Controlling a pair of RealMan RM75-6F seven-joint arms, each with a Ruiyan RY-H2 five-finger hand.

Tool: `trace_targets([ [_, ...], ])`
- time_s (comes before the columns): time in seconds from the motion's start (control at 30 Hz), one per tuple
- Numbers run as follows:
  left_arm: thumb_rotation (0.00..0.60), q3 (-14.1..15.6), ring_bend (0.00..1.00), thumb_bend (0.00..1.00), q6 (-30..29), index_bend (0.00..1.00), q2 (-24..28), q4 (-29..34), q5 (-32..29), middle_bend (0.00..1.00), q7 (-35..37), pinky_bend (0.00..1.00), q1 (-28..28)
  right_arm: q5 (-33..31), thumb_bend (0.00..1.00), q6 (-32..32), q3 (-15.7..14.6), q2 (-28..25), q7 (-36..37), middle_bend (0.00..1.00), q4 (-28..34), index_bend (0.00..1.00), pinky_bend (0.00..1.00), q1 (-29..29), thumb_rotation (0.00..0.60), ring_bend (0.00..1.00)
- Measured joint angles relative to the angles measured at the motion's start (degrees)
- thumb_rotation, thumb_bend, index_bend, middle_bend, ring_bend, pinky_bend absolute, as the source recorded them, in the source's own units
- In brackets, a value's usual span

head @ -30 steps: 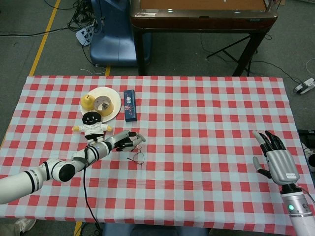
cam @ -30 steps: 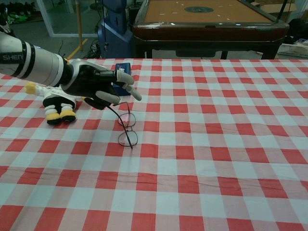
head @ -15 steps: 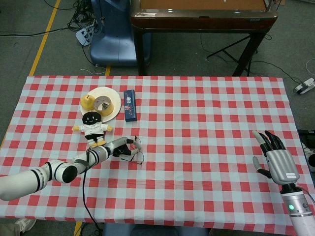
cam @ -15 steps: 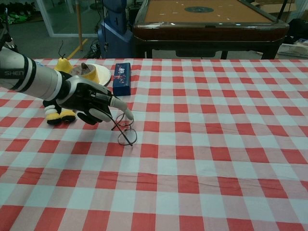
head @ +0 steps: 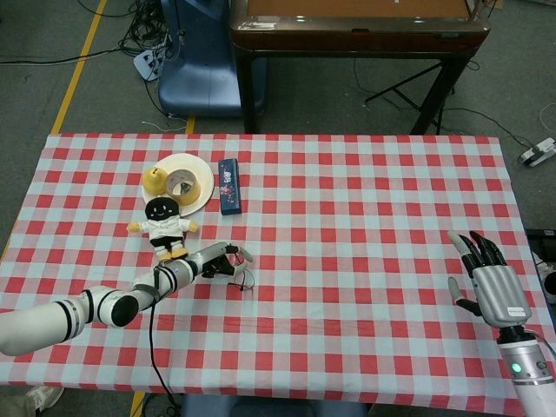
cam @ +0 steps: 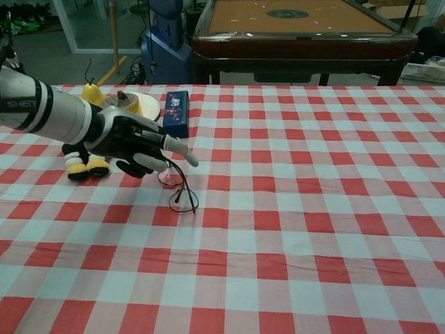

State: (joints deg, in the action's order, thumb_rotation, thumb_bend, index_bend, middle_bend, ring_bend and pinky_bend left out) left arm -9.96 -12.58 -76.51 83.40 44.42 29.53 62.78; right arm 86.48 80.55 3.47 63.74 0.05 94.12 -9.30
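Observation:
Thin wire-framed glasses (cam: pixel 182 197) lie on the red-checked tablecloth (cam: pixel 313 209), left of centre. My left hand (cam: pixel 136 145) hovers low over their far lens, one finger stretched out above the frame and the thumb beside it. I cannot make out whether it pinches the frame. In the head view the same left hand (head: pixel 216 261) sits just left of the glasses (head: pixel 244 277). My right hand (head: pixel 488 283) is held level, pointing forward, at the table's right edge, fingers spread, holding nothing.
A black-faced plush doll (head: pixel 163 223) lies just behind my left hand. Behind it stands a pale plate (head: pixel 198 167) with a pear (head: pixel 155 179) and a tape roll (head: pixel 182 184). A blue box (head: pixel 229 185) lies beside the plate. A billiard table (head: pixel 356 22) stands beyond.
My left hand dropped from above the glasses to just over them. The glasses turned a little on the cloth. The right hand barely moved.

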Motion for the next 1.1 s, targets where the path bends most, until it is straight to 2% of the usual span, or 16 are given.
trace_targets([
  [0.13,0.358,-2.0,0.94,0.51,-5.8,0.25,1.9,2.5,1.5,0.95,0.0,0.95,-3.2,0.1,0.44,0.0,0.0,0.1,0.3,0.13,-0.2,0.00,0.08,0.0,0.600,0.00],
  [0.3,0.357,-5.3,0.94,0.68,-10.6,0.25,5.9,7.2,4.8,0.94,1.5,0.94,-9.2,0.2,0.44,-0.2,0.0,0.3,0.6,0.13,-0.6,0.00,0.08,-0.1,0.600,0.00],
  [0.37,0.358,-6.4,0.94,0.71,-11.4,0.25,7.2,8.7,6.6,0.94,2.7,0.94,-11.4,0.2,0.44,-0.4,0.0,0.4,0.6,0.13,-0.7,0.00,0.08,-0.2,0.600,0.00],
  [0.57,0.352,-8.7,0.94,0.80,-14.2,0.24,11.1,14.1,15.5,0.94,5.9,0.94,-17.9,0.3,0.44,-0.8,0.0,0.6,0.3,0.13,-0.7,0.00,0.08,-0.6,0.600,0.00],
  [0.77,0.356,-8.5,0.94,0.83,-17.7,0.24,14.9,20.0,28.1,0.94,10.1,0.94,-23.0,0.0,0.44,-1.4,0.0,0.8,-0.1,0.13,-0.7,0.00,0.08,-0.9,0.600,0.00],
  [0.87,0.396,-7.6,0.94,0.86,-19.4,0.24,16.5,22.3,35.0,0.94,13.3,0.94,-24.8,0.0,0.44,-1.7,0.1,1.0,-0.2,0.13,-0.7,0.00,0.08,-1.1,0.600,0.00],
  [1.0,0.525,-5.1,0.94,0.89,-23.1,0.24,17.9,24.1,43.6,0.94,17.2,0.94,-26.3,-0.3,0.44,-2.0,0.1,1.0,-0.3,0.13,-0.7,0.00,0.08,-1.2,0.600,0.00],
  [1.1,0.591,-2.9,0.94,0.90,-26.9,0.23,17.8,24.1,48.3,0.94,17.6,0.94,-26.9,-0.4,0.44,-2.0,0.2,0.8,-0.4,0.13,-0.6,0.00,0.08,-1.3,0.600,0.00],
])
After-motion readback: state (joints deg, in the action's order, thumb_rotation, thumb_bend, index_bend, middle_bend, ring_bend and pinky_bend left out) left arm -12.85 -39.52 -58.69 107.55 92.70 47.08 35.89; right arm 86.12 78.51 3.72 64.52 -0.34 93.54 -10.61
